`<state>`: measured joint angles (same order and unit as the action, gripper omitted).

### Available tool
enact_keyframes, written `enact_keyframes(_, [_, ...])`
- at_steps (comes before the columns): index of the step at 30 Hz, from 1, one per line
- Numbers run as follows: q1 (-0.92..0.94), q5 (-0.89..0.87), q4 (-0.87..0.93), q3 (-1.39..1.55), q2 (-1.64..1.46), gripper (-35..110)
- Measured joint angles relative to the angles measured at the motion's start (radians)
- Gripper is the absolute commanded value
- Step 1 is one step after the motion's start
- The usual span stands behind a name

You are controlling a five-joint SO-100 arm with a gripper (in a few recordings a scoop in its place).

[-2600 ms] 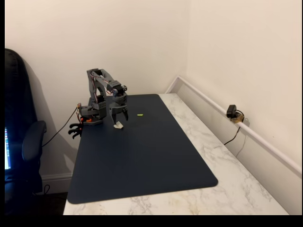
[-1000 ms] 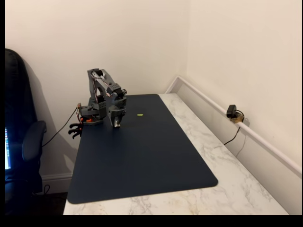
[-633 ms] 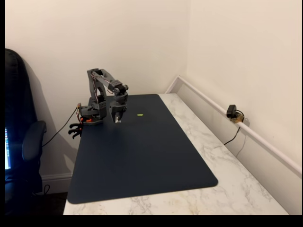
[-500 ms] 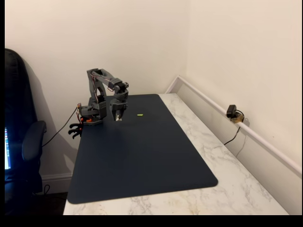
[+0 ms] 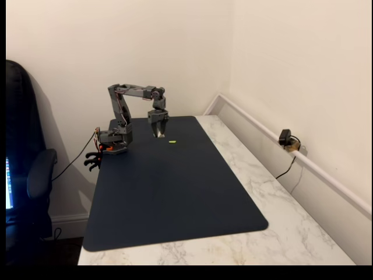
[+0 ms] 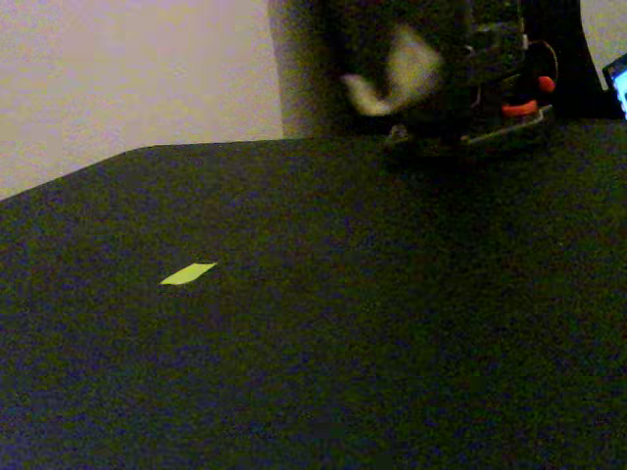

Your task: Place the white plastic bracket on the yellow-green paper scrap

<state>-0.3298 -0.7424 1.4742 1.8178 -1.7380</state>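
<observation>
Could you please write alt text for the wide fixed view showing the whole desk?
A small grey robot arm reaches over a dark blue mat, its gripper hanging above the mat just left of a yellow-green paper scrap. The mat lies on a white marble-patterned table in a room corner.

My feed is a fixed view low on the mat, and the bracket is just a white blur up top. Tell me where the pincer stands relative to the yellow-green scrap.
Observer: In a fixed view the pincer points straight down, just left of the yellow-green paper scrap.
Operator: Report whether it touches the mat.
Observer: Its tips appear lifted off the dark mat, apparently carrying the white plastic bracket.
Operator: Describe the arm.
Observer: The arm has its upper link stretched out level from the base.
</observation>
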Motion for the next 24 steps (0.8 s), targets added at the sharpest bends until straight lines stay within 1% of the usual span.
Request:
enact_keyframes(6, [0.172, 0.109, -0.026, -0.066, 0.083, 0])
enact_keyframes(11, [0.27, 0.176, -0.052, -0.12, 0.195, 0])
enact_keyframes(24, [0.353, 0.255, -0.074, -0.318, 0.465, 0])
